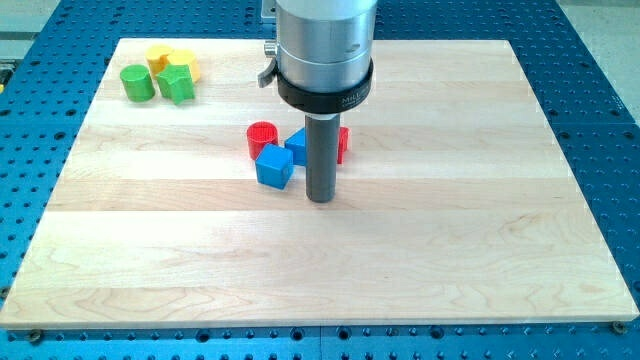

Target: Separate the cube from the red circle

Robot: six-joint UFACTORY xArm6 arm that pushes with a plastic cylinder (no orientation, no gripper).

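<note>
A blue cube [274, 166] lies near the board's middle, touching the red circle [262, 138] just above and to its left. My tip [320, 199] rests on the board just right of the blue cube and slightly lower. A second blue block [296, 146] sits behind the rod, right of the red circle. Another red block [342, 144] shows partly at the rod's right side; the rod hides most of it.
At the view's top left stand a green cylinder [137, 82], a green star [177, 83], and two yellow blocks [165, 57] behind them. The wooden board [320, 270] lies on a blue perforated table [600, 120].
</note>
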